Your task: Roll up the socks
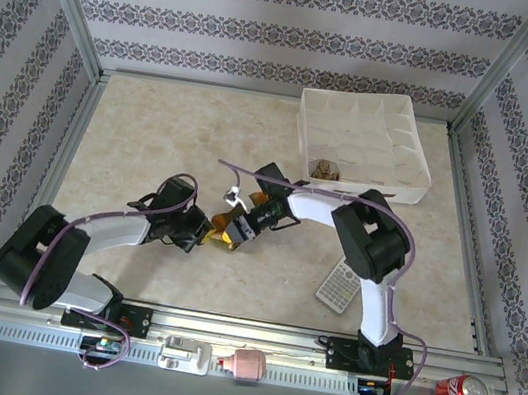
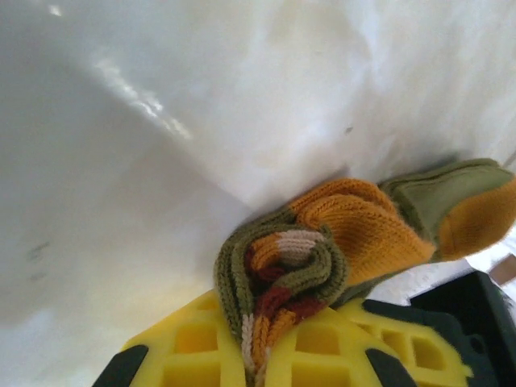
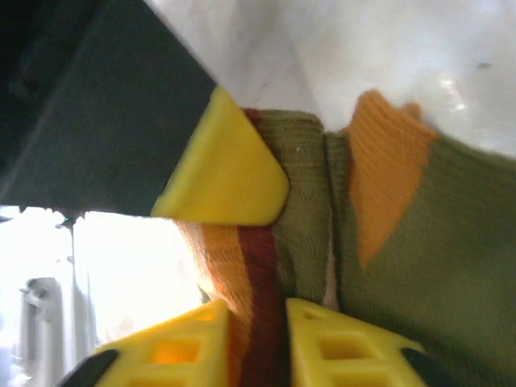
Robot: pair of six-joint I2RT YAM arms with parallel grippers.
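Left gripper (image 2: 262, 339) clamped on the olive sock (image 2: 355, 226) at its rolled cuff
Length is run ahead-right to the right gripper (image 3: 258, 339); band is sat between its fingers, tightness can't be told.

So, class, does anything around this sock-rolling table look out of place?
Yes. A keypad lies askew on the table beside the right arm, and a red can stands upright just off the near right corner. Neither belongs with the sock being rolled.
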